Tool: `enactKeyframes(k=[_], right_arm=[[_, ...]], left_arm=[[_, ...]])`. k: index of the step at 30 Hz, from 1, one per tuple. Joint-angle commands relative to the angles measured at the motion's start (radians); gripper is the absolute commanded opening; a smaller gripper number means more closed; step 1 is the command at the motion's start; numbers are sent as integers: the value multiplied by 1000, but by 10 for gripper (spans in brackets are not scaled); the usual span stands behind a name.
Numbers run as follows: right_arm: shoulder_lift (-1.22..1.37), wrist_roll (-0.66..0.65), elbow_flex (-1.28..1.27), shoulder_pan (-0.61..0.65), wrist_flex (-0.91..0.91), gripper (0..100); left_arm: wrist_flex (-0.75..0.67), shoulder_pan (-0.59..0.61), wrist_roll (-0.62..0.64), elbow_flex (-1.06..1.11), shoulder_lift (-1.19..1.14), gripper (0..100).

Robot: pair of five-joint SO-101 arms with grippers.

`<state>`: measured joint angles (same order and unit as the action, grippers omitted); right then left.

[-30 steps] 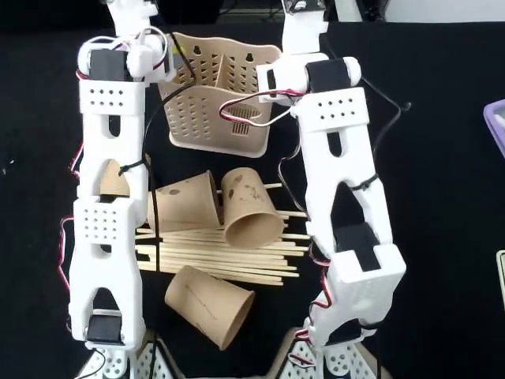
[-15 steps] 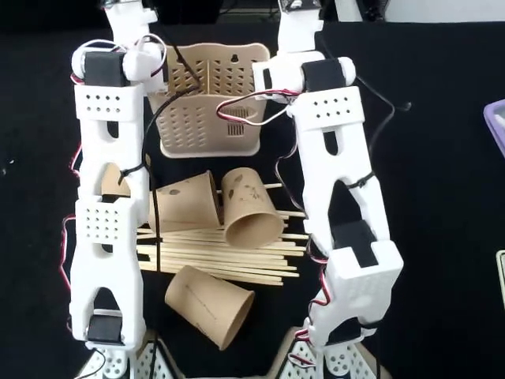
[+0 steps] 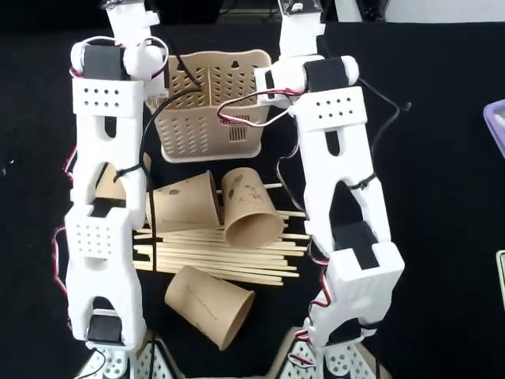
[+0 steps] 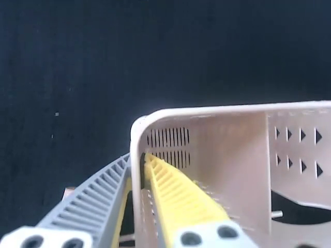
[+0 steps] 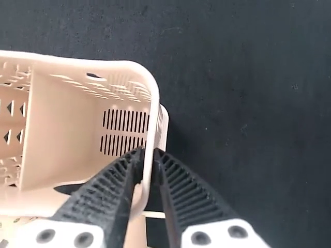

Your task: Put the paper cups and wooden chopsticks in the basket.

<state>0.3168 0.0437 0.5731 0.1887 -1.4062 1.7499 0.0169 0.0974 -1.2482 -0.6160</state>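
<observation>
High view looks down on a black worktop (image 3: 442, 237) where the beige perforated basket (image 3: 209, 118) sits at the far end, between the left arm (image 3: 102, 150) and the right arm (image 3: 339, 150). Closer to the arms' bases, three paper cups (image 3: 185, 204) lie on their sides outside the basket, and a fourth is partly hidden under the left arm. Two are side by side just in front of it, the second cup (image 3: 251, 212) with its mouth turned toward the camera. A third cup (image 3: 209, 304) lies nearer still. Between them the wooden chopsticks (image 3: 213, 254) lie in a loose bundle crosswise on the worktop, with the two farther cups resting against its far edge and the third just beside its near edge. From the left wrist view, the left gripper (image 4: 137, 157) is clenched on the basket's (image 4: 227, 150) side wall close to a corner, its yellow finger inside and its grey finger outside. From the right wrist view, the right gripper (image 5: 148, 152) pinches the opposite end wall of the basket (image 5: 62, 119) at the rim, one black finger inside and the other outside, next to the slotted vents.
</observation>
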Motion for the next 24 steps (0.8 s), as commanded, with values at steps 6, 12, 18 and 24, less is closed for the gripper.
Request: enactKeyframes(k=[6,12,18,24], right_arm=[[-61,-14,51,-21,-63,11],[-104,-9,62,6,-63,13],[-73,-11,68,29,-57,102],[-85,-15,90,21,-3,225]], left_arm=[[8,19,-14,102,143,30],[-40,15,-98,110,141,33],[-87,41,-98,94,146,158],[-126,90,-97,38,150,266]])
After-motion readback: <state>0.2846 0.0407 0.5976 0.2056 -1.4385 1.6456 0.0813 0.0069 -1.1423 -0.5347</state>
